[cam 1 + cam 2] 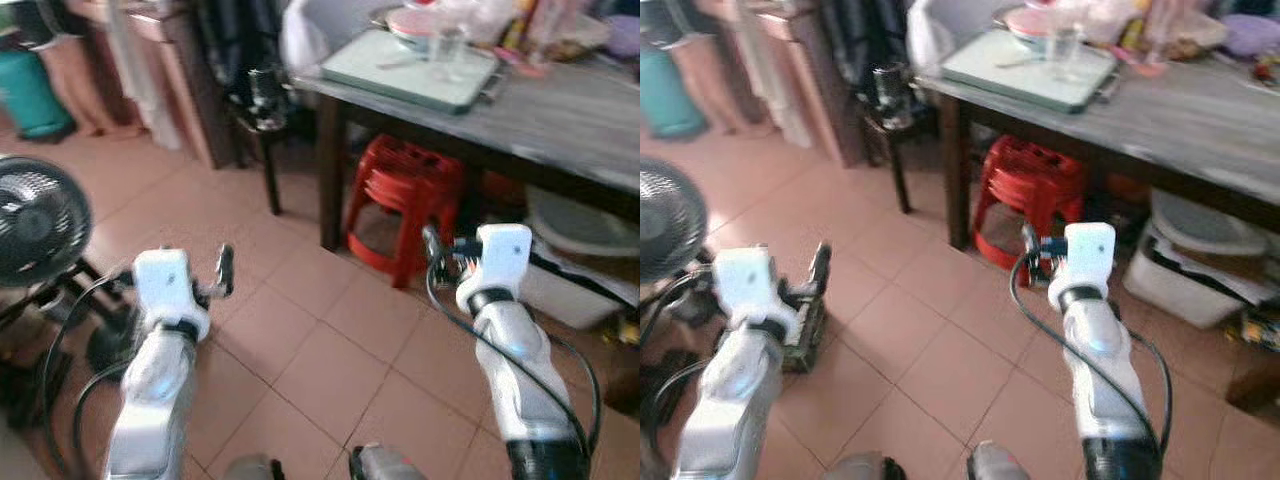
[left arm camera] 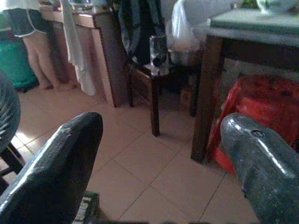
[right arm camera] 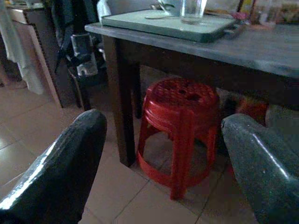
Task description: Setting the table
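Approach phase: I stand short of the table (image 1: 560, 120), both arms raised. Left gripper (image 2: 159, 154) and right gripper (image 3: 163, 149) are spread, empty. Tray (image 1: 400, 70) with glass (image 1: 447, 50) sits on the near corner. Next, I judge: step closer, clearing the red stool (image 1: 405, 195).

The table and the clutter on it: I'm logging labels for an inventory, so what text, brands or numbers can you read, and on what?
None can be read.
Packets and bottles at the back of the table: print too blurred.
Tray and glass: no markings visible.
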Tool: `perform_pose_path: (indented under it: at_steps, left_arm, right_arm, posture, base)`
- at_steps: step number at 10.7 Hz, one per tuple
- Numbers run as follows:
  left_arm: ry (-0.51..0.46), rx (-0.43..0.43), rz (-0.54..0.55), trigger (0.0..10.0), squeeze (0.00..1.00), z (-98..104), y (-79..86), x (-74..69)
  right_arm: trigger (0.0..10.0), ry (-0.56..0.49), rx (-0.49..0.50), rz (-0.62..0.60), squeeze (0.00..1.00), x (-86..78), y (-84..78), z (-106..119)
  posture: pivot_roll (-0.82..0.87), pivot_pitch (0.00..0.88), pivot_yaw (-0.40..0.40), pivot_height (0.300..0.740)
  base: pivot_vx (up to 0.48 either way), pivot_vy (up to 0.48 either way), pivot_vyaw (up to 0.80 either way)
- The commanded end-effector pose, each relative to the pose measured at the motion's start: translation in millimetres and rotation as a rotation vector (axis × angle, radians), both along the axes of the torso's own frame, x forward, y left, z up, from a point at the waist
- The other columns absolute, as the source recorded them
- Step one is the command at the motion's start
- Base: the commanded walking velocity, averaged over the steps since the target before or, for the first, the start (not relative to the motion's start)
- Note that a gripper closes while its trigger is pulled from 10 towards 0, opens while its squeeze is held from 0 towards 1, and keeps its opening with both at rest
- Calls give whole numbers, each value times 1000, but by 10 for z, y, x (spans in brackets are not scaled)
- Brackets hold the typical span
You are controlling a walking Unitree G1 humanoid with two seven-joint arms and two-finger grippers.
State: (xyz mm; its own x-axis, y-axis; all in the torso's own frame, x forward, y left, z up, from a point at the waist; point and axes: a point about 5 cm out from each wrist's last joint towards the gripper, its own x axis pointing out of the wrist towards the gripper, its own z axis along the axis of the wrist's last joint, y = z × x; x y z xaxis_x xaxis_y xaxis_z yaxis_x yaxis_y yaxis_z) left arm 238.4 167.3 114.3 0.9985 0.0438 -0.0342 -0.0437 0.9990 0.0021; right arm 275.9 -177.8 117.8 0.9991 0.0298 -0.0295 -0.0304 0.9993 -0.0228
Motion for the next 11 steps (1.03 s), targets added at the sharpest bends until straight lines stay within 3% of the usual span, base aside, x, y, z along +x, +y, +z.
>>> perform_pose_path:
  at_steps: [1,2,3,4,5,7,9,11]
  left_arm:
    - [0,26,6,10000,0,32,34,-43]
    - [49,43,-39,10000,0,-116,-21,-137]
    - [82,-3,-70,10000,0,-213,-97,-113]
    - [1,-15,-112,10000,0,18,-215,25]
    - [-45,-21,-113,10000,0,132,-230,85]
    - [-19,-49,-16,10000,0,21,-112,83]
    - [-3,-20,-51,10000,0,-13,-116,27]
    - [13,-24,-20,10000,0,-65,-87,-35]
  right_arm:
    - [10000,3,6,16,0,-34,62,16]
    - [10000,49,-11,17,0,-146,51,-158]
    - [10000,91,-21,5,0,-157,18,-285]
    - [10000,34,-50,55,0,-67,70,-64]
    - [10000,-5,-42,75,0,3,95,39]
    - [10000,9,-33,19,0,-36,40,-37]
    - [10000,11,-88,70,0,-140,68,-63]
    - [10000,28,-74,60,0,-170,73,-89]
  posture:
    - [46,139,90,740]
    - [40,116,83,740]
    - [34,107,67,740]
    - [24,84,43,740]
    - [22,77,38,740]
    - [19,75,35,740]
    - [22,90,32,740]
    - [27,98,26,740]
  base:
    - [0,0,-675]
    - [0,0,0]
    - [0,-274,0]
    - [0,-311,-800]
    - [0,-315,-800]
    - [0,-315,-313]
    - [0,-319,0]
    - [0,-317,-400]
